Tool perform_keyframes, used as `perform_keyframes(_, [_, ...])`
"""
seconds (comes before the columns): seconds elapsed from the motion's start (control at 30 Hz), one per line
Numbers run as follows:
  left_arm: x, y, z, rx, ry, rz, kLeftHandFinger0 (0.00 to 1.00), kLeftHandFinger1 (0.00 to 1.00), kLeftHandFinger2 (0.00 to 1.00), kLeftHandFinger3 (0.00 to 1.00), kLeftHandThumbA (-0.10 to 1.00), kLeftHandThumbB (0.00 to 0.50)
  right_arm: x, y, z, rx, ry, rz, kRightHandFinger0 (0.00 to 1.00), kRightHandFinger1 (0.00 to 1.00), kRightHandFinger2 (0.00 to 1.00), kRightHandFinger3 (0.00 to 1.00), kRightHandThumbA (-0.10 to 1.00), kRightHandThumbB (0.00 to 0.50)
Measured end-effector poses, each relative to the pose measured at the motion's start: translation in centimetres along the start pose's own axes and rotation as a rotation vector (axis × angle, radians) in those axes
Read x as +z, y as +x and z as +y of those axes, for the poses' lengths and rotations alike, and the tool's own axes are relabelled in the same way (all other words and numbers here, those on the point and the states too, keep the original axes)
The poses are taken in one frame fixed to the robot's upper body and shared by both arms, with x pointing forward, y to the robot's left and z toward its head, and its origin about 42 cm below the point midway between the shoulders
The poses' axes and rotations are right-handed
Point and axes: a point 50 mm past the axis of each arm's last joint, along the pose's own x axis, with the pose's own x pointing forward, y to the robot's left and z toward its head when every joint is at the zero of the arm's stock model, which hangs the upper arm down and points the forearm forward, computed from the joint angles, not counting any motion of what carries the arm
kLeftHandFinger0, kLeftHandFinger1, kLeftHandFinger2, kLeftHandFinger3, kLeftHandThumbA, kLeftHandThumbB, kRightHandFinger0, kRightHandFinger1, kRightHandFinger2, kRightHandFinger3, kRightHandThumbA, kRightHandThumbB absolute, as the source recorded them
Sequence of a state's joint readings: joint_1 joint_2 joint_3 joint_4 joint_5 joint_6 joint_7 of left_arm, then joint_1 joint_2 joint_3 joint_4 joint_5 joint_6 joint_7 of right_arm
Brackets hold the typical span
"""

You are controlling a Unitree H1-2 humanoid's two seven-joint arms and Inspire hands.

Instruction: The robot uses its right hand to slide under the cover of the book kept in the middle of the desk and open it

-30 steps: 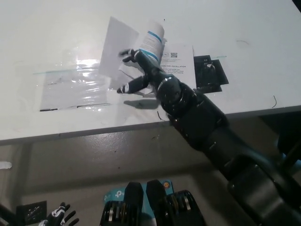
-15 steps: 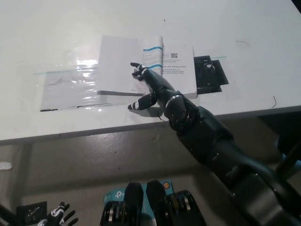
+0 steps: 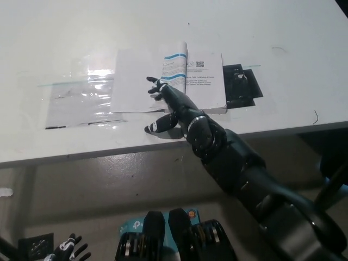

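The book (image 3: 163,81) lay open in the middle of the white bench (image 3: 65,32), its cover turned flat toward the robot's left, and a few leaves stood curled at the spine. The black right hand (image 3: 163,106) rested over the book's near edge, fingers spread and gripping nothing, fingertips (image 3: 154,82) pointing across the blank left page away from the spine. The book's long axis ran left to right, crosswise to the reaching forearm. Left of the book lay a clear plastic sheet (image 3: 81,100); right of it, a black object (image 3: 239,82). The black left hand (image 3: 70,249) hung well below the bench edge, far from the book, fingers apart. Opening looked essentially done.
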State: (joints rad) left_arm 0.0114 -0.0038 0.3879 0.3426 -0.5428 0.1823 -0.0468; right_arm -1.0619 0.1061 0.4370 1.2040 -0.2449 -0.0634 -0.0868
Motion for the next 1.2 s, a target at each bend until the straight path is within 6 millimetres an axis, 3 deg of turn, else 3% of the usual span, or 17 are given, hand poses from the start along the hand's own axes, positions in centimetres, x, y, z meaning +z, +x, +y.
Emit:
perform_keyframes(0.03, [0.0, 0.0, 0.0, 0.001, 0.0, 0.0, 0.72, 0.72, 0.77, 0.8, 0.86, 0.167, 0.0, 0.0, -0.1, -0.003, 0.014, 0.001, 0.84, 0.82, 0.84, 1.0, 1.0, 0.253])
perform_keyframes(0.07, [0.0, 0.0, 0.0, 0.001, -0.001, 0.0, 0.73, 0.73, 0.76, 0.8, 0.87, 0.158, 0.1, 0.0, -0.3, -0.007, 0.037, 0.0, 0.79, 0.79, 0.83, 1.0, 1.0, 0.222])
perform_keyframes(0.17, [-0.1, -0.1, 0.1, 0.002, -0.003, 0.0, 0.74, 0.73, 0.75, 0.8, 0.86, 0.166, 0.6, 0.0, -1.3, -0.036, 0.155, -0.012, 0.71, 0.72, 0.76, 1.0, 1.0, 0.281])
perform_keyframes(0.23, [-0.1, -0.1, 0.3, 0.006, -0.004, 0.002, 0.72, 0.72, 0.76, 0.8, 0.86, 0.183, 1.0, -0.1, -2.7, -0.083, 0.293, -0.021, 0.71, 0.72, 0.75, 1.0, 1.0, 0.263])
perform_keyframes(0.3, [-0.2, -0.1, 0.4, 0.009, -0.005, 0.003, 0.76, 0.74, 0.8, 0.83, 0.86, 0.181, 1.5, -0.5, -3.9, -0.121, 0.39, -0.035, 0.8, 0.79, 0.79, 1.0, 1.0, 0.222])
perform_keyframes(0.4, [-0.2, -0.1, 0.4, 0.011, -0.007, 0.006, 0.76, 0.75, 0.81, 0.86, 0.86, 0.191, 2.1, -1.3, -5.7, -0.173, 0.516, -0.072, 0.77, 0.77, 0.79, 1.0, 1.0, 0.187])
perform_keyframes(0.47, [-0.3, -0.1, 0.4, 0.011, -0.008, 0.008, 0.72, 0.72, 0.78, 0.83, 0.85, 0.194, 2.0, -2.0, -6.7, -0.201, 0.588, -0.086, 0.74, 0.75, 0.79, 1.0, 1.0, 0.199])
perform_keyframes(0.53, [-0.4, -0.2, 0.4, 0.013, -0.009, 0.01, 0.7, 0.72, 0.78, 0.82, 0.85, 0.188, 1.8, -2.9, -7.7, -0.235, 0.664, -0.1, 0.78, 0.78, 0.84, 1.0, 1.0, 0.202])
perform_keyframes(0.67, [-0.5, -0.2, 0.4, 0.014, -0.011, 0.011, 0.74, 0.74, 0.8, 0.87, 0.85, 0.184, 1.0, -4.8, -9.5, -0.292, 0.795, -0.121, 0.79, 0.81, 0.85, 1.0, 1.0, 0.197])
perform_keyframes(0.77, [-0.6, -0.3, 0.5, 0.017, -0.013, 0.013, 0.73, 0.74, 0.78, 0.85, 0.85, 0.205, 0.2, -6.4, -10.6, -0.333, 0.888, -0.143, 0.79, 0.83, 0.87, 1.0, 1.0, 0.193])
perform_keyframes(1.0, [-1.2, -0.5, 0.7, 0.025, -0.02, 0.026, 0.75, 0.72, 0.75, 0.82, 0.85, 0.175, -3.3, -10.7, -11.5, -0.41, 1.057, -0.159, 0.79, 0.81, 0.84, 1.0, 1.0, 0.204])
perform_keyframes(1.07, [-1.4, -0.7, 0.8, 0.029, -0.023, 0.031, 0.75, 0.72, 0.74, 0.82, 0.87, 0.164, -4.8, -12.2, -11.5, -0.438, 1.101, -0.152, 0.82, 0.83, 0.86, 1.0, 1.0, 0.205])
perform_keyframes(1.1, [-1.5, -0.7, 0.8, 0.031, -0.024, 0.034, 0.75, 0.72, 0.75, 0.83, 0.88, 0.164, -5.4, -12.8, -11.5, -0.45, 1.121, -0.148, 0.93, 0.9, 0.94, 1.0, 1.0, 0.175])
perform_keyframes(1.2, [-1.8, -0.8, 1.0, 0.037, -0.027, 0.042, 0.72, 0.71, 0.74, 0.82, 0.87, 0.174, -8.0, -15.3, -11.2, -0.494, 1.188, -0.127, 0.98, 0.94, 0.97, 1.0, 1.0, 0.178])
